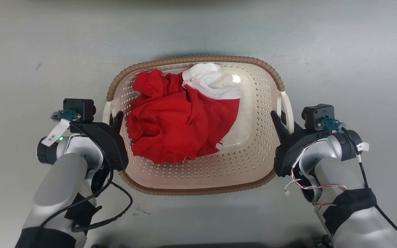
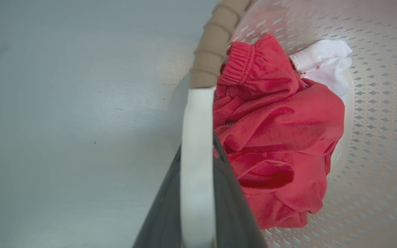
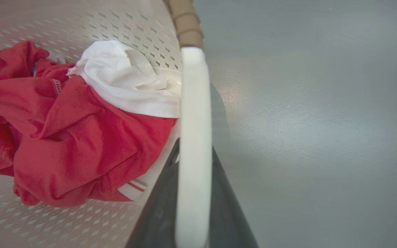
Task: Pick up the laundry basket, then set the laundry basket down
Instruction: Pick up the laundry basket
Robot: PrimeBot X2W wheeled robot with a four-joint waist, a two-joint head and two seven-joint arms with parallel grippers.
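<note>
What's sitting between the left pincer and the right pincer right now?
In the head view, the laundry basket spans the stretch from left pincer to right pincer, with a red garment and a white cloth inside.

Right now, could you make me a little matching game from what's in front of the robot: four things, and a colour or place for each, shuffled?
Things:
1 red cloth
2 white cloth
3 rim
4 left tool

Colour or place:
A brown, woven look
B clamped on a white side handle
C far side of the basket
D heaped across the basket's middle

Pairs: 1-D, 2-C, 3-A, 4-B.
</note>
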